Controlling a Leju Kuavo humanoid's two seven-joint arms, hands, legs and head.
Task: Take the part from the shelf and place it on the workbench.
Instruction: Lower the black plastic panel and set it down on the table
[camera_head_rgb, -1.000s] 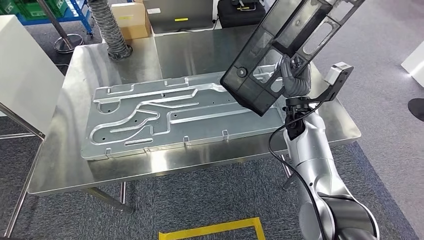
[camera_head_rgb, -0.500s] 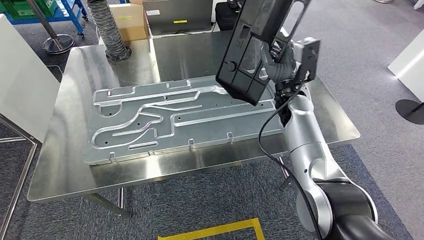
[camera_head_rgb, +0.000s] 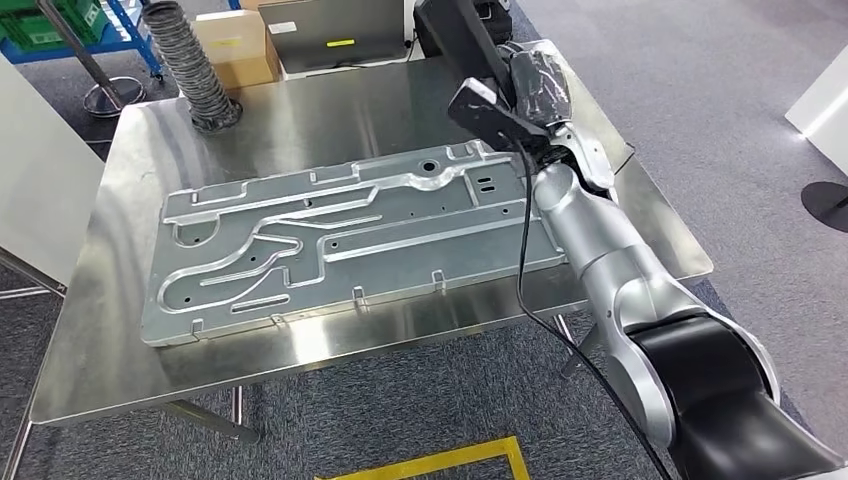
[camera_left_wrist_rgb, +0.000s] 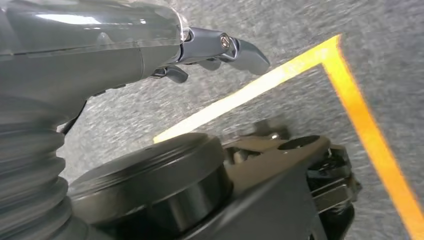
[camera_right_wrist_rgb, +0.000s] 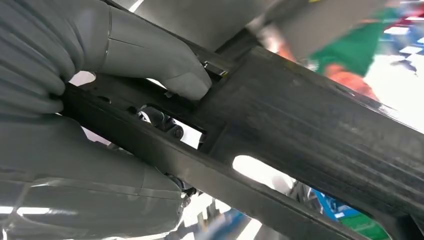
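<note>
Steel workbench (camera_head_rgb: 300, 120) carries a long embossed metal plate (camera_head_rgb: 340, 235). Above its far right side the black plastic frame part (camera_head_rgb: 455, 30) has swung edge-on, clamped in the right hand (camera_head_rgb: 535, 80). Left hand (camera_left_wrist_rgb: 215, 47) hangs empty, fingers apart.

Counts: 1 steel worktop (camera_head_rgb: 300, 340). 1 big stamped metal plate (camera_head_rgb: 340, 240) lying flat on it. 1 black part (camera_right_wrist_rgb: 300, 125), held in my right hand (camera_right_wrist_rgb: 100, 100); my left hand (camera_left_wrist_rgb: 215, 47) holds nothing, so 2 hands total. On worktop's back left: 1 ribbed hose. Behind worktop: 1 cardboard box (camera_head_rgb: 232, 42), 1 blue rack (camera_head_rgb: 70, 25). 1 yellow tape mark (camera_head_rgb: 440, 460) on floor.
</note>
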